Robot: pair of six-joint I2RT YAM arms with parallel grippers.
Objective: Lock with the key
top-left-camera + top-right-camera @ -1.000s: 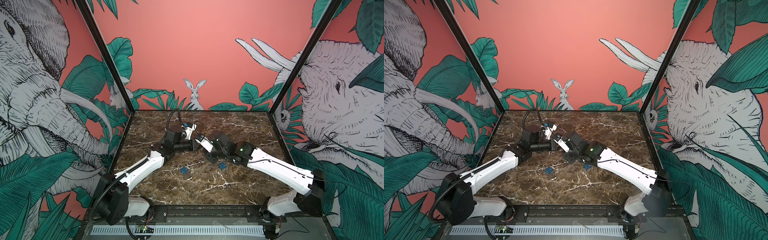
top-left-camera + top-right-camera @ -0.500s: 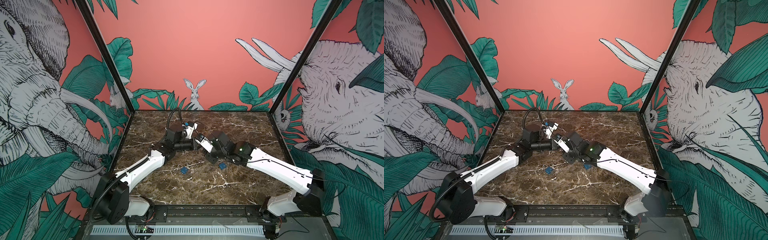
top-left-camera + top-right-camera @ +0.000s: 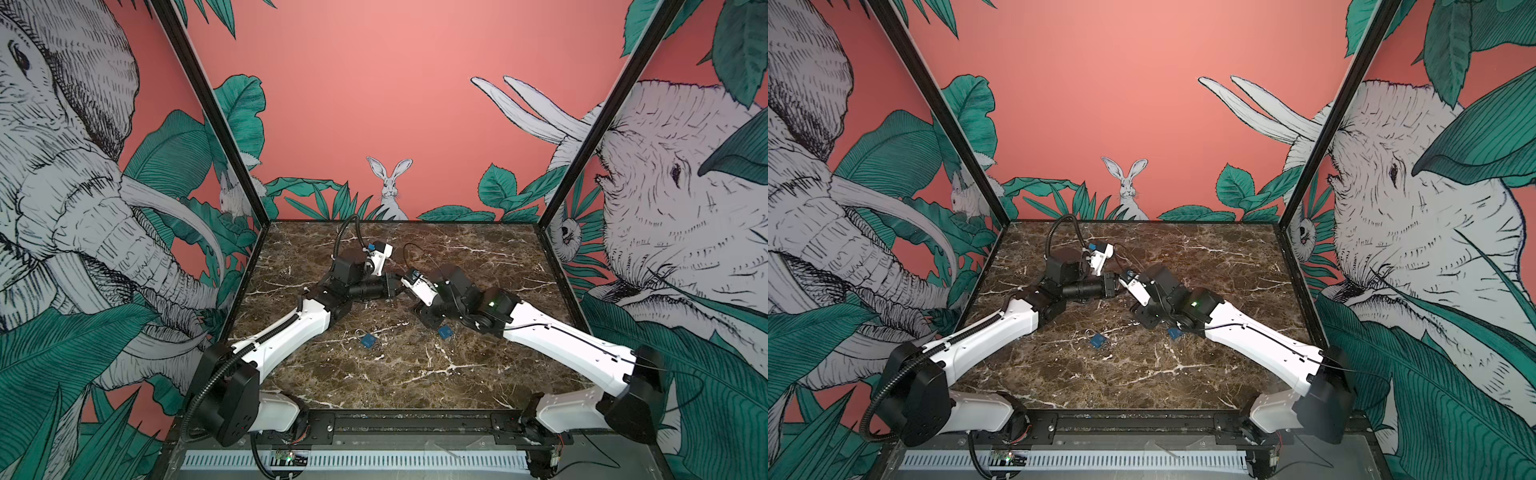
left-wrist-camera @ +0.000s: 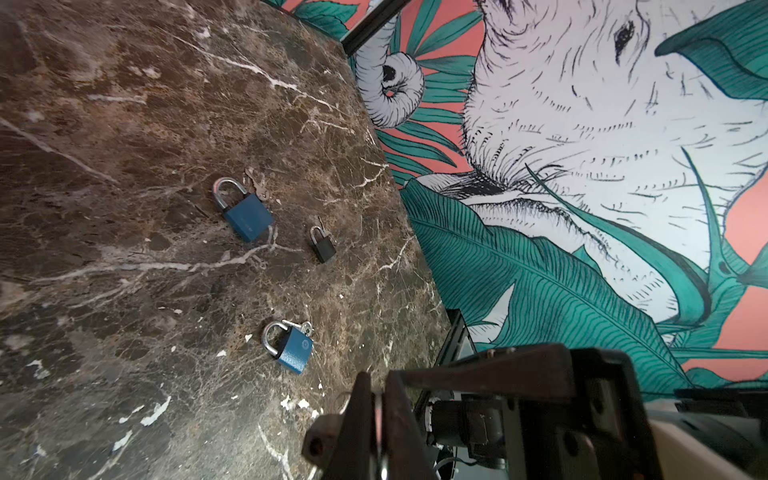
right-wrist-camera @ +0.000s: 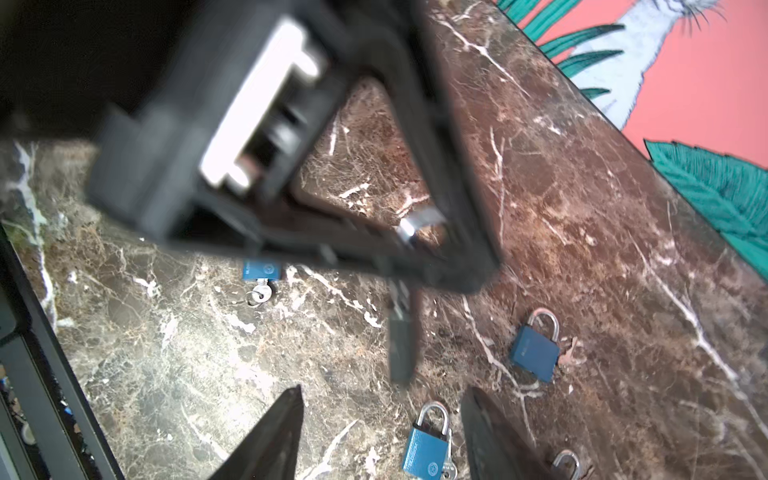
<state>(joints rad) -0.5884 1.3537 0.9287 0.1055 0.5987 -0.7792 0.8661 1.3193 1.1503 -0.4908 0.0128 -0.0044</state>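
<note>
My left gripper (image 4: 376, 392) is shut on a thin silver metal piece (image 4: 379, 415), a padlock's shackle by its look. In the right wrist view the left gripper (image 5: 465, 270) hangs blurred over the table. A silver loop (image 5: 419, 226) shows between its fingers, and a dark narrow body (image 5: 401, 345) hangs below them, seemingly a padlock seen edge-on. My right gripper (image 5: 382, 390) stands open just short of that body, with nothing between its fingers. In both top views the two grippers meet at mid-table (image 3: 395, 286) (image 3: 1115, 286).
Several padlocks lie on the marble table (image 4: 124, 270): a dark blue one (image 4: 248, 216), a small black one (image 4: 323, 246), a blue one with keys (image 4: 293, 349) and another blue one with a key (image 5: 262, 270). Two blue padlocks (image 3: 368, 340) (image 3: 445, 332) show in a top view.
The left gripper has shut on the metal piece. The right gripper has opened and let go. Both arms have stayed almost in place.
</note>
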